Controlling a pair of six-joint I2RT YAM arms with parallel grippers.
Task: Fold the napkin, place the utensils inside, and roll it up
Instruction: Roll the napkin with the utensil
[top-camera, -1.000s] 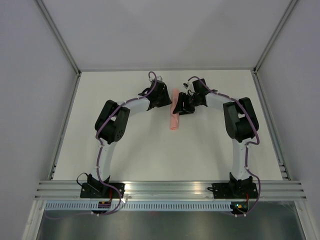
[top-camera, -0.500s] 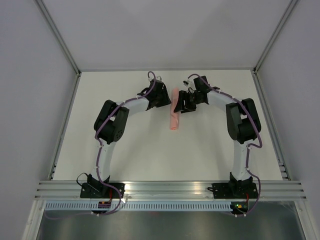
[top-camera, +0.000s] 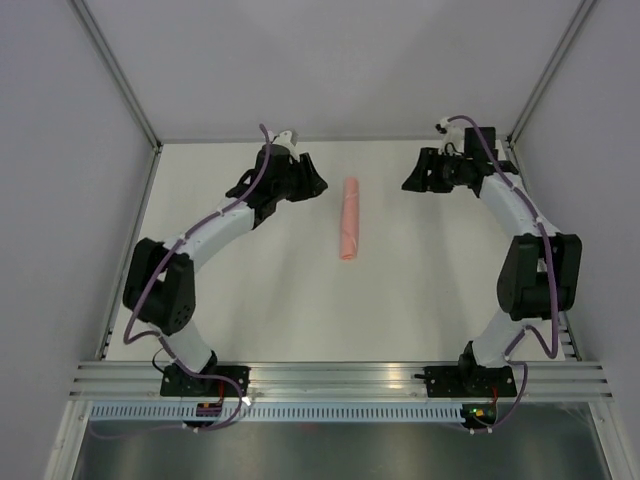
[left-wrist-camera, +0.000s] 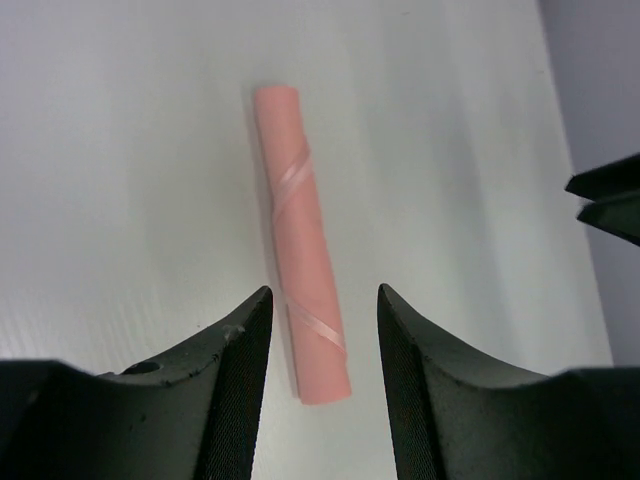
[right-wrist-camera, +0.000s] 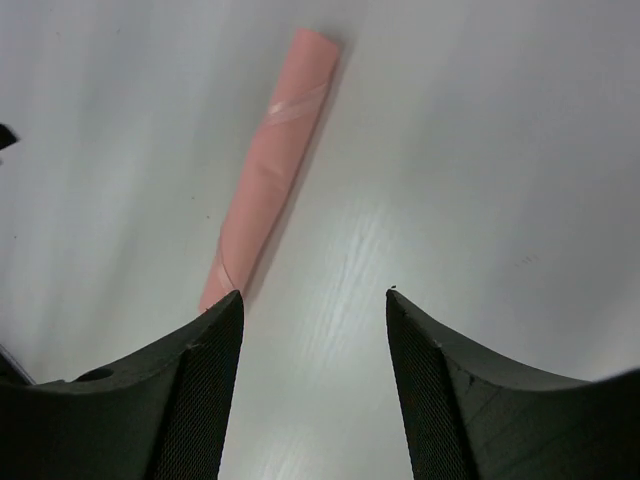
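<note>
Left hand: fingers spread, gripping nothing, hovering left of the napkin and apart from it. In the left wrist view the roll shows on the bench through the gap between the fingers, not touched.

Right hand: fingers also spread and empty, at the far right of the bench, well apart from the roll. Its wrist view has the roll off to the left of the gap.

The napkin is a tight pink tube lying flat mid-bench toward the far side, long axis running near to far. Wrap edges spiral around it and no loose flap is showing. It holds its shape with neither hand on it.

No utensils are visible anywhere on the bench. They are probably inside the roll, but I cannot tell, since neither end shows a tip poking out.

Progress: fold and roll look done and the task reads as essentially complete. All that seems left is retracting the arms, and the roll could loosen if bumped.
</note>
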